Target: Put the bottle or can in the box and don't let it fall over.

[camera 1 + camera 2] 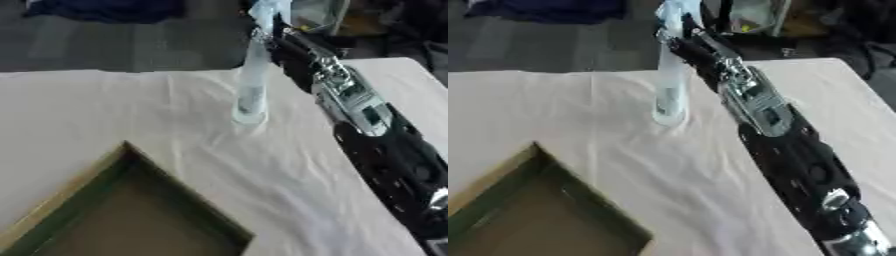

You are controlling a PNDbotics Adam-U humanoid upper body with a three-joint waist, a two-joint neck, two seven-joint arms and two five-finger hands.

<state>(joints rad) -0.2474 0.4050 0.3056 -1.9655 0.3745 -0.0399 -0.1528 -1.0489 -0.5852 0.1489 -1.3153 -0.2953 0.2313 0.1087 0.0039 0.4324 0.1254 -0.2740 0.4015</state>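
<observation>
Box (131,210) waits open up front; right hand (682,40) has its open fingers round the clear bottle (252,85) upright on the cloth. Next, close the fingers on it.

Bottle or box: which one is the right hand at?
The bottle. The right hand is at its upper part, near the table's far edge. The open box sits at the near left corner with no hand by it.
</observation>
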